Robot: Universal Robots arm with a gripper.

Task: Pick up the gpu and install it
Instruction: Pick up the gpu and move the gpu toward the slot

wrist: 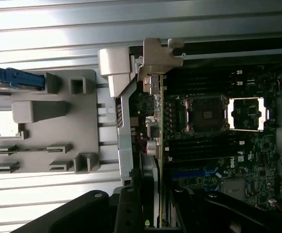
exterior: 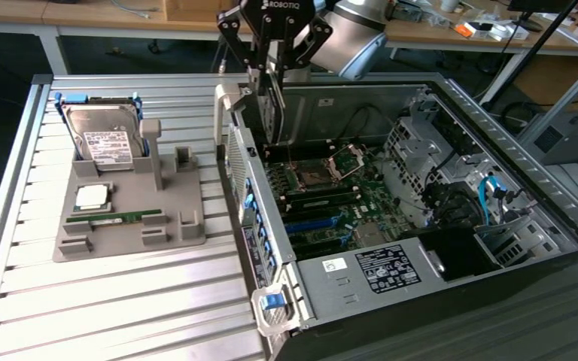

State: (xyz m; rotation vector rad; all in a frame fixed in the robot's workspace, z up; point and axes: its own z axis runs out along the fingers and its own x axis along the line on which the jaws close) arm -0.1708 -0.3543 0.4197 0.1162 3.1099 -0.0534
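One gpu [exterior: 287, 116] in claw [exterior: 272, 79], beside case wall [exterior: 237, 162].

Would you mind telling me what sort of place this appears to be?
Probably a robotics lab set up for computer assembly: a robot arm holds a graphics card at an open computer case on a slatted metal table, with cluttered workbenches behind.

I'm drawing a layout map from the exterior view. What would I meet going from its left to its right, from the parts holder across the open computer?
From its left: hard drive → gpu → open CPU socket → blue cables.
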